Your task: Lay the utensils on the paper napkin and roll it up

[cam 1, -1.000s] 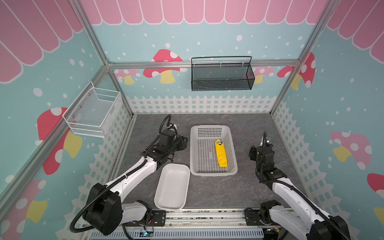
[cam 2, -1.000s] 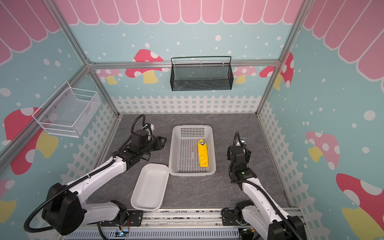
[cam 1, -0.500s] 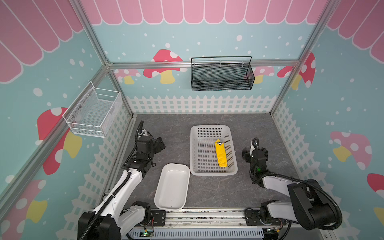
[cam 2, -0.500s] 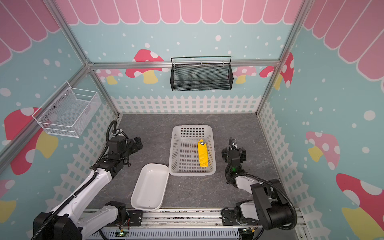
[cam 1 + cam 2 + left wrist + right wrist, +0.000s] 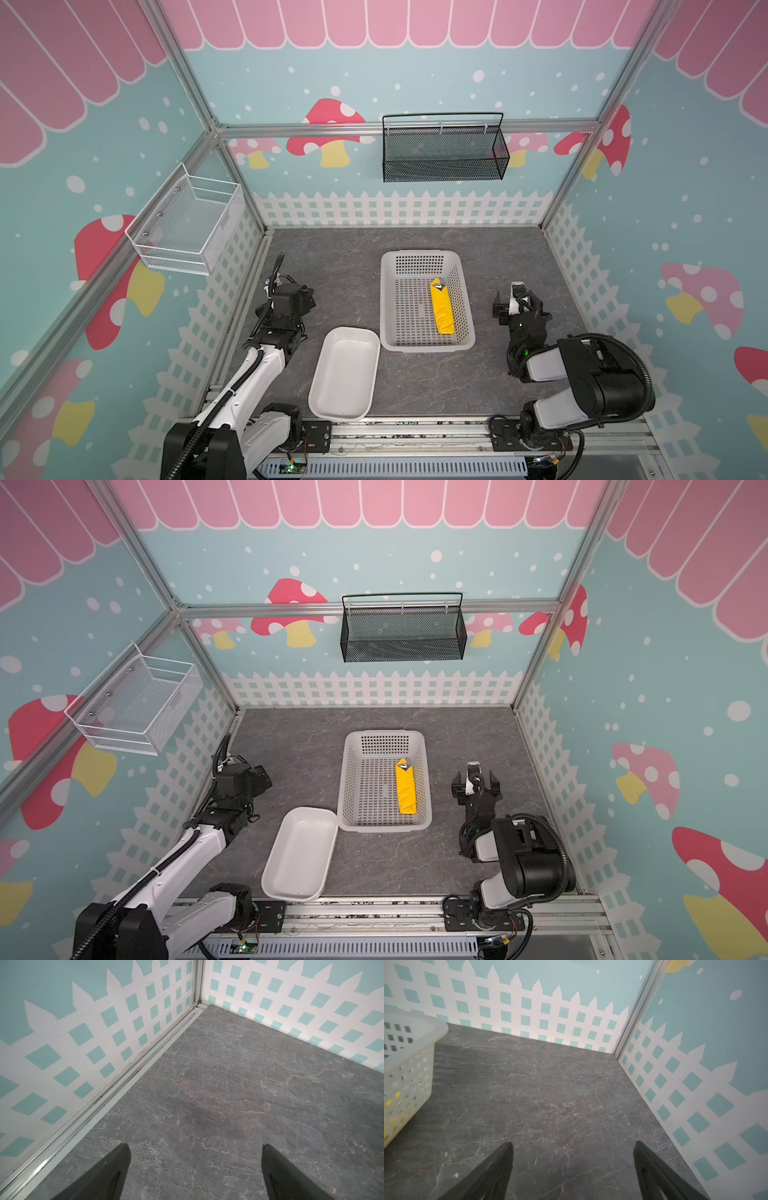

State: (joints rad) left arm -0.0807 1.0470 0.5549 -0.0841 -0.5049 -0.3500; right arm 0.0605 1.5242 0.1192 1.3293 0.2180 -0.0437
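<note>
Between my two end effectors sits the white perforated basket (image 5: 419,252), and the paper napkin (image 5: 441,309) lies inside it as a tight yellow roll, along the wall on the right end effector's side. At the end of the roll farthest from both arms, a dark shiny tip of the utensils (image 5: 441,286) pokes out; how many pieces are wrapped I cannot tell. I read the roll as finished and parked in the basket, where the wall should keep the paper from unwinding.

The left end effector (image 5: 195,1148) is well apart from the basket, out by the side fence, jaws spread wide with nothing between them. The right end effector (image 5: 476,784) stands near the basket's outer wall, jaws likewise spread and empty. I take both as standing clear so nothing nudges the roll. A white tray (image 5: 345,374), empty, lies between the left end effector and the basket, one corner right up against it; whether they touch I cannot tell.

Both top views give me the whole layout and the roll itself. The left wrist view shows only bare tabletop (image 5: 228,1084) beyond its fingertips (image 5: 122,1155). The right wrist view catches the basket's wall off to one side, with yellow showing through its lower holes.
</note>
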